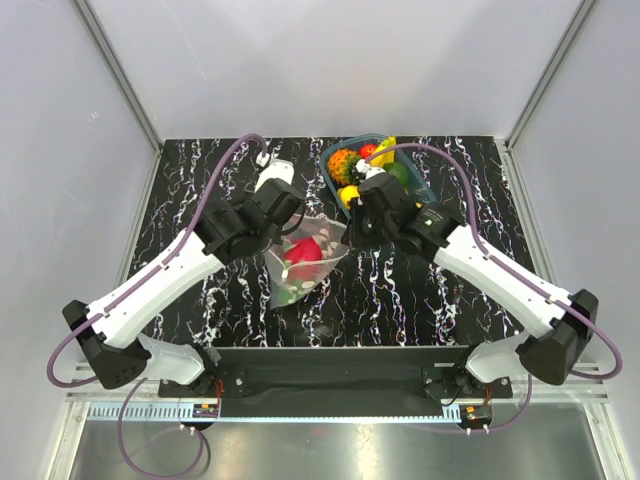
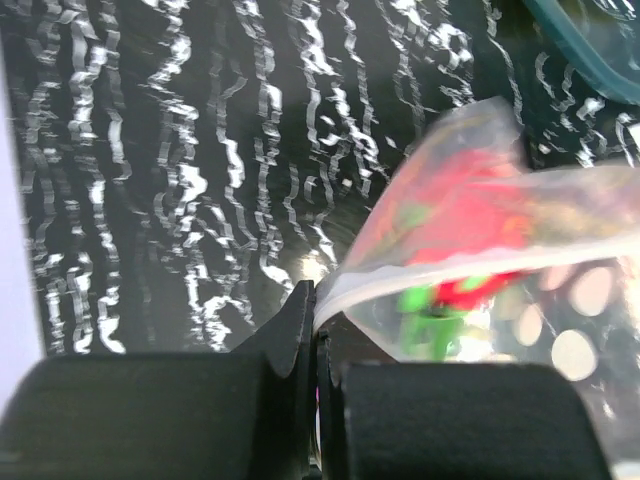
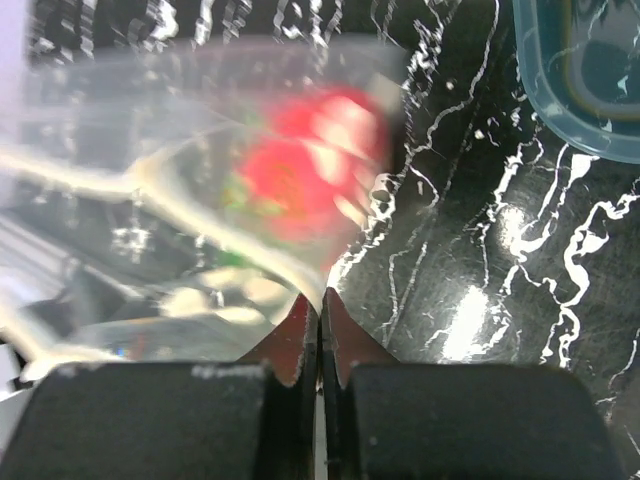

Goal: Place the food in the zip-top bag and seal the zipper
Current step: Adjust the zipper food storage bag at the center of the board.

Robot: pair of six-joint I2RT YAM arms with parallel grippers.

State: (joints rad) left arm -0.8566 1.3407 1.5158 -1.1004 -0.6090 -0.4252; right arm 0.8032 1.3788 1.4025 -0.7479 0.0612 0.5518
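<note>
The clear dotted zip-top bag [image 1: 305,262] hangs above mid-table with the pink-red dragon fruit [image 1: 303,251] inside it. My left gripper [image 1: 285,222] is shut on the bag's mouth edge at its left end; the whitish zipper strip [image 2: 480,266] runs from its jaws. My right gripper [image 1: 352,228] is shut on the bag's edge at its right end, with the dragon fruit [image 3: 300,165] blurred behind the plastic [image 3: 150,200]. The dragon fruit also shows in the left wrist view [image 2: 470,215] through the bag [image 2: 560,320]. Yellow fruits [image 1: 349,194] lie in the basket.
A dark teal oval basket [image 1: 428,187] stands at the back right with several toy fruits, orange [image 1: 342,163], red and green. Its rim shows in the right wrist view [image 3: 560,100]. Grey walls enclose the black marbled table [image 1: 420,300].
</note>
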